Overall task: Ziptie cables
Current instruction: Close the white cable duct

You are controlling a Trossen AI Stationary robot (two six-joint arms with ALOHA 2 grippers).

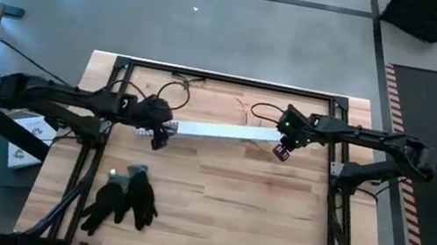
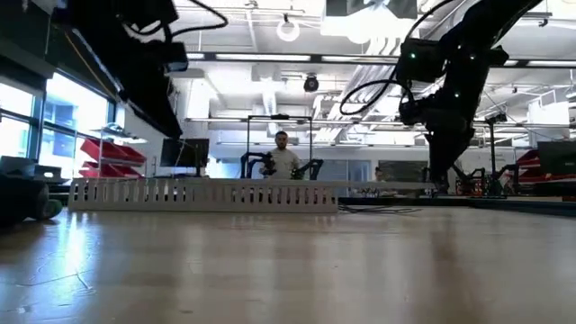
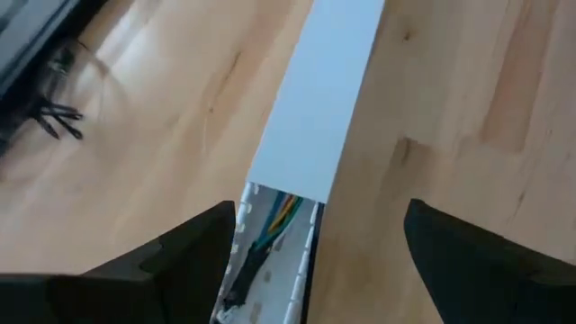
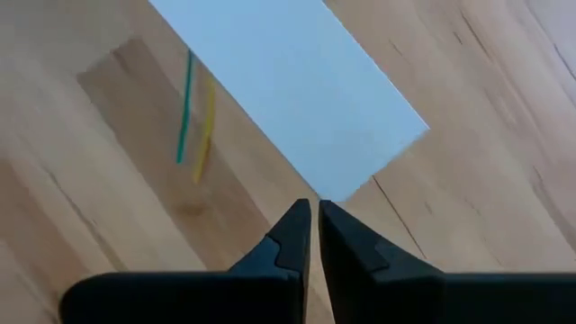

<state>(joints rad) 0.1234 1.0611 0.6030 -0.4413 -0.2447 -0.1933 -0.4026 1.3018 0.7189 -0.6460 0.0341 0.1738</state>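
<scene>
On the wooden table [image 1: 275,212]: a long white slotted channel [image 1: 217,131], lying across the middle, with a flat white lid [image 3: 319,99] over most of it.

At the channel's left end: the left gripper [image 3: 315,261], just above the open, uncovered part. Fingers [image 3: 180,261] spread wide, one on each side of the channel, holding nothing.

Inside that open end: the cables [image 3: 274,220], thin wires in green, yellow, blue and black, running under the lid. Slotted white side walls on both sides of them.

At the channel's right end: the right gripper [image 4: 315,225], hanging just past the lid's corner. Fingers almost touching, only a thin gap between them, nothing held.

Beside the lid's right end: two thin wire ends [image 4: 196,121], one green and one yellow, side by side over the wood.

Near the front of the table, left of the middle: a pair of black gloves [image 1: 124,200], well apart from the channel.

Along the back edge: thin dark cords [image 1: 181,81] looping on the wood.

Far behind the table, in the room: a person [image 2: 283,157] standing, seen in the low view.
</scene>
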